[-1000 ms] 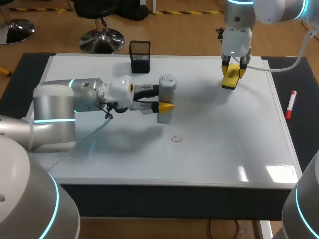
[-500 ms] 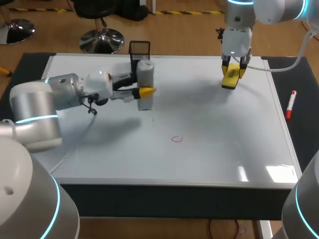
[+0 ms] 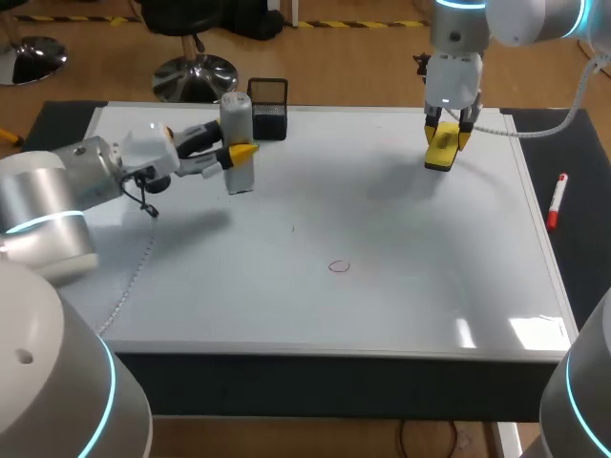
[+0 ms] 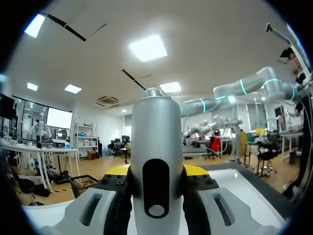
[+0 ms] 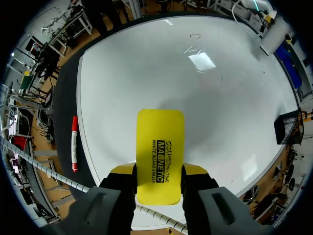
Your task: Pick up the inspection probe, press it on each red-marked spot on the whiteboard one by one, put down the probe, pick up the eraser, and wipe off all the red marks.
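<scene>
My left gripper is shut on the grey cylindrical inspection probe, holding it upright over the whiteboard's back left part, beside a black mesh holder. In the left wrist view the probe stands between the yellow fingertips. At the back right, my right gripper is shut on the yellow eraser, just above the board. The right wrist view shows the eraser clamped between its fingers. One small red ring mark lies near the board's middle, also seen as the red mark far ahead of the eraser.
A red marker lies on the dark mat right of the board, beside the right gripper as the marker. The mesh holder stands at the board's back edge. A tiny dark speck sits left of the red mark.
My left arm has carried the probe from the board's middle back and to the left, up next to the mesh holder. The right arm and eraser have stayed put.
</scene>
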Controlling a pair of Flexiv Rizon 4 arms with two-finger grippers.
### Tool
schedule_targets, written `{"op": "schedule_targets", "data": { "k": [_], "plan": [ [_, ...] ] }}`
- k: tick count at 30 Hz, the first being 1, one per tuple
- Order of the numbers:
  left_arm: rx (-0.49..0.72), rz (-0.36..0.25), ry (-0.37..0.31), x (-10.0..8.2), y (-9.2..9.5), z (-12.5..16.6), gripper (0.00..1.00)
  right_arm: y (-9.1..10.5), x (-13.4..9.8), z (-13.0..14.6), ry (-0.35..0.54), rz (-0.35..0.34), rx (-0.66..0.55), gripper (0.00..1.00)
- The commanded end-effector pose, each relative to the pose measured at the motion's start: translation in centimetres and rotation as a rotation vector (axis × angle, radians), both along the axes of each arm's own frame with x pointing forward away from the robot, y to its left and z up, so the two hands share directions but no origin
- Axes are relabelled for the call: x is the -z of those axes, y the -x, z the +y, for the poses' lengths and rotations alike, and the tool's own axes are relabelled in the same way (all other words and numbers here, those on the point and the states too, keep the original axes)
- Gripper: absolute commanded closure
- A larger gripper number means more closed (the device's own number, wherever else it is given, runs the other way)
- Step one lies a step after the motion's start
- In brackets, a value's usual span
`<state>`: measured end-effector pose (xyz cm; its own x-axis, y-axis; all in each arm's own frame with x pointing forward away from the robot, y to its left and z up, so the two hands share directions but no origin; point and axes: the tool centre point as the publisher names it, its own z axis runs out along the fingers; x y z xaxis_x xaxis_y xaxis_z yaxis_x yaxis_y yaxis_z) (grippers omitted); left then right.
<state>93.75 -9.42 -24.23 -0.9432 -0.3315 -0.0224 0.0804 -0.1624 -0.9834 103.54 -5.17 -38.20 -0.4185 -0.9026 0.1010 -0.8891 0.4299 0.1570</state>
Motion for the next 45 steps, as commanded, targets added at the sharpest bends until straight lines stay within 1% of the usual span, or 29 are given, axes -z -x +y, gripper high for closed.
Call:
{"op": "schedule_targets", "data": {
  "k": [1, 7, 17, 35, 40, 42, 43, 45],
  "plan": [
    [-0.018, 0.008, 0.001, -0.1, -0.2, 0.8, 1.0, 0.0, -0.2, -0.1, 0.003, -0.002, -0.002, 1.0],
    [-0.051, 0.027, 0.004, 0.5, -1.1, 2.2, 1.0, 0.0, -0.2, -0.1, 0.003, -0.002, -0.002, 1.0],
    [-0.063, 0.033, 0.005, 0.7, -1.1, 3.0, 1.0, 0.0, -0.2, -0.1, 0.003, -0.002, -0.002, 1.0],
    [-0.063, 0.033, 0.005, 0.7, -1.1, 3.0, 1.0, 0.0, -0.2, -0.1, 0.003, -0.002, -0.002, 1.0],
    [-0.063, 0.033, 0.005, 0.7, -1.1, 3.0, 1.0, 0.7, 0.5, 3.0, 0.009, -0.018, -0.062, 1.0],
    [-0.063, 0.033, 0.005, 0.7, -1.1, 3.0, 1.0, 1.2, 1.0, 4.2, 0.033, 0.001, -0.094, 1.0],
    [-0.063, 0.033, 0.005, 0.7, -1.1, 3.0, 1.0, 1.6, 1.2, 5.0, 0.015, -0.01, -0.105, 1.0],
    [-0.063, 0.033, 0.005, 0.7, -1.1, 3.0, 1.0, 2.0, 1.4, 6.2, 0.023, -0.003, -0.137, 1.0]
  ]
}}
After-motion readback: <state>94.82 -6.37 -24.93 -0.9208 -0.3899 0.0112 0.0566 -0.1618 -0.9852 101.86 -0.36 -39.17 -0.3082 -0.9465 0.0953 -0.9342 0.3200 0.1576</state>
